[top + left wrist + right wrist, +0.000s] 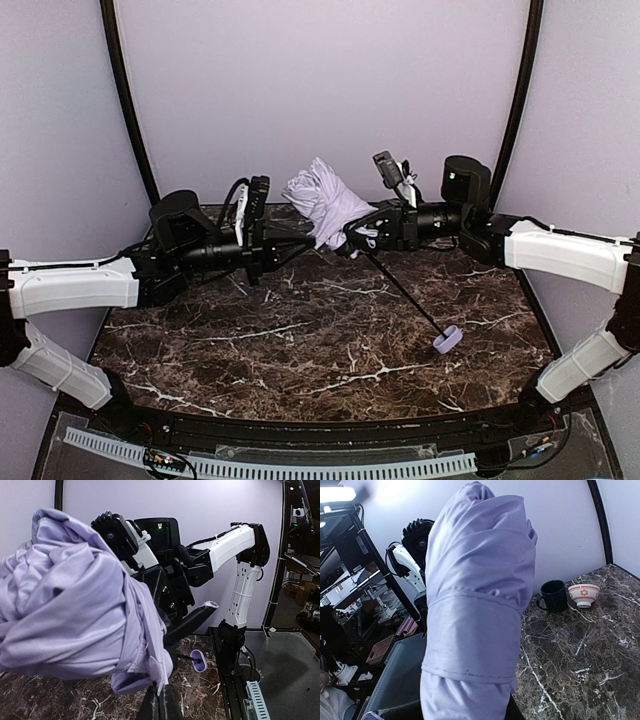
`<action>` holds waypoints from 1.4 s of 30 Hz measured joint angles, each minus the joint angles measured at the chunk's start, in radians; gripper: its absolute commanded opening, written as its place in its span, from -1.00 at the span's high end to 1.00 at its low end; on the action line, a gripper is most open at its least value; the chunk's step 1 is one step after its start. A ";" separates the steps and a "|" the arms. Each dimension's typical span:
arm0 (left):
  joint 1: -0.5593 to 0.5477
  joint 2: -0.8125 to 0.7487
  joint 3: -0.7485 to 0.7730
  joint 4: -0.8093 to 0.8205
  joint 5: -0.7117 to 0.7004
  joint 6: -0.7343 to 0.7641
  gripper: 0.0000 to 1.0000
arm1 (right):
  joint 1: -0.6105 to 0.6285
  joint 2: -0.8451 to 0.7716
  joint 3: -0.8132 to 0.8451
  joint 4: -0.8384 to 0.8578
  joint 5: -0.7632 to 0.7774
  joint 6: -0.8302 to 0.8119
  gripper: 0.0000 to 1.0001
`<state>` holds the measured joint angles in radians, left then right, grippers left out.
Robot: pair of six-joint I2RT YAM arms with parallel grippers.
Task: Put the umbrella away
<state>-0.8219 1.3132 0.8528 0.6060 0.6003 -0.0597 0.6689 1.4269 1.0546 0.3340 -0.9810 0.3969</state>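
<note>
Umbrella (325, 200), bunched up, tilts above the back of the marble surface (300, 340), its knob handle (447, 340) hanging clear of the stone. Right pincer (352, 240) is clamped on the canopy (475, 580); left pincer (300, 238) is pressed together beside the fabric.

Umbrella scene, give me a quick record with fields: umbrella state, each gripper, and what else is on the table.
umbrella: canopy bunched, held up; shaft slants down to handle near table
left gripper: shut, pinching canopy fabric
right gripper: closed on the canopy
also there: dark mug beside red-patterned bowl
</note>
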 measured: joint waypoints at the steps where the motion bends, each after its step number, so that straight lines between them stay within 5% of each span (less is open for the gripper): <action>1: 0.000 0.011 0.000 0.005 0.003 0.000 1.00 | 0.003 0.000 0.000 -0.002 0.000 -0.003 1.00; 17: -0.003 0.027 0.015 0.022 -0.133 0.101 1.00 | 0.038 0.002 0.063 -0.117 0.040 -0.131 1.00; 42: -0.005 -0.017 -0.134 0.280 -0.131 -0.035 1.00 | 0.076 0.003 0.077 -0.137 0.035 -0.198 1.00</action>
<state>-0.8268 1.2964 0.7193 0.8864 0.4690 -0.0952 0.7444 1.4296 1.1316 0.1967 -0.9463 0.1986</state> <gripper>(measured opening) 0.008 0.165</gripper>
